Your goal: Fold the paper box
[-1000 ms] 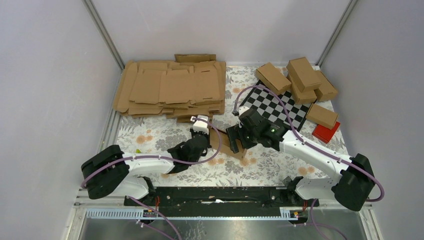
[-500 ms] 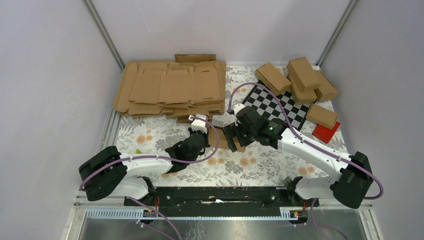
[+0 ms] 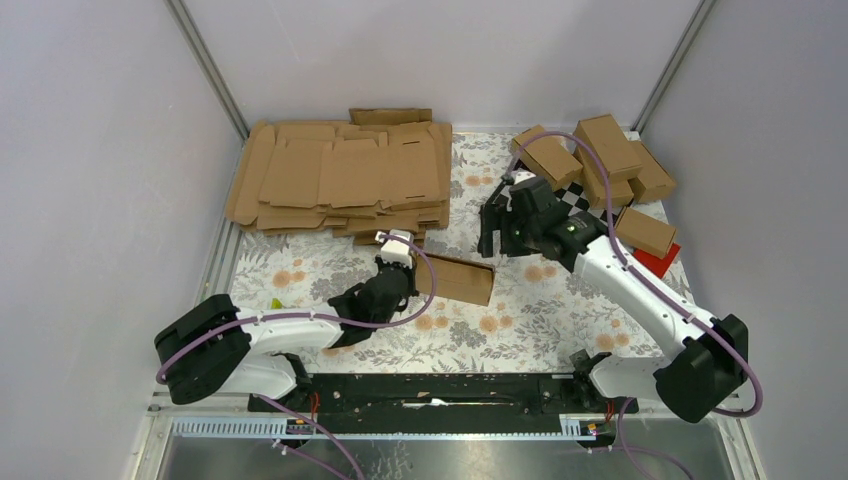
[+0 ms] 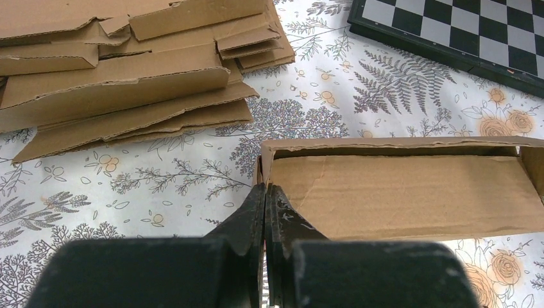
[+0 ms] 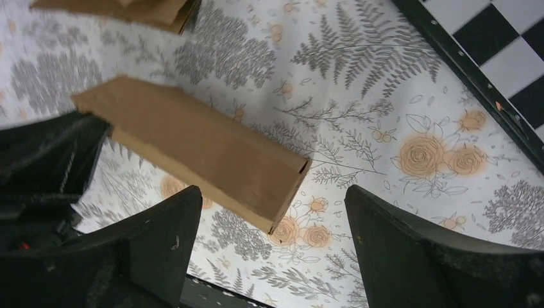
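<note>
Brown cardboard is forming one paper box (image 3: 456, 279), lying mid-table. The left gripper (image 4: 265, 194) is clamping the box's left end wall, fingers together. The right gripper (image 3: 492, 228) is hovering beyond its far right end, fingers apart. Five finished cartons (image 3: 608, 145) and one red box (image 3: 655, 265) are sitting far right.

Robot lab test cell (plain grey walls (image 3: 100, 150), aluminium posts (image 3: 205, 65), stacked cardboard blanks (image 3: 340, 180))

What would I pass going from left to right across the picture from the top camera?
Stack of flat brown cardboard sheets → black left gripper → brown cardboard paper box → small red box.
</note>
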`<state>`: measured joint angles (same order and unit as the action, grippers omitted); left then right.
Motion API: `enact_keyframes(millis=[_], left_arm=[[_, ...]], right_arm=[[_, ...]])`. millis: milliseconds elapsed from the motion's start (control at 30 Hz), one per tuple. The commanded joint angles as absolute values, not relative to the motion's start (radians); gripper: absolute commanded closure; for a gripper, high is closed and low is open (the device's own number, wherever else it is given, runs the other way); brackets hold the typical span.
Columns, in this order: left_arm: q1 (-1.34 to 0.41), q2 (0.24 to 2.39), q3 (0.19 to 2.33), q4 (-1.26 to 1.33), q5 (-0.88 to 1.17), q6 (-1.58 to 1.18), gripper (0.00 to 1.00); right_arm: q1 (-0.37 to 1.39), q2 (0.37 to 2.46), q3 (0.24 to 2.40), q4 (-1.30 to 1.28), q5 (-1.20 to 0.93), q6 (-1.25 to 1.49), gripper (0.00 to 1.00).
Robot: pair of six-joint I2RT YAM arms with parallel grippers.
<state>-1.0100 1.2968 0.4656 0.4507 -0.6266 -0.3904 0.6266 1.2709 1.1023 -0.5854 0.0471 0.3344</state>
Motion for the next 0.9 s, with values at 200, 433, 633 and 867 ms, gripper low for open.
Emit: enact_keyframes(millis=[200, 433, 633, 867], left_arm=[[-1.007, 1.275, 0.453, 0.454, -0.585, -0.411, 1.0], [-1.006, 1.266, 0.452, 0.455, -0.585, -0.412, 1.0], [-1.006, 1.258, 0.446, 0.458, -0.578, -0.409, 1.0], [-1.006, 1.255, 0.447, 0.467, -0.574, -0.399, 1.0]], right_arm=[[0.485, 1.226, 1.012, -0.509, -0.101, 0.704, 0.12], [0.468, 1.131, 0.934, -0.471, -0.027, 0.915, 0.04], [0.468, 1.13, 0.961, -0.435, -0.118, 0.684, 0.0], [0.468, 1.176, 0.988, -0.344, -0.225, 0.373, 0.0]])
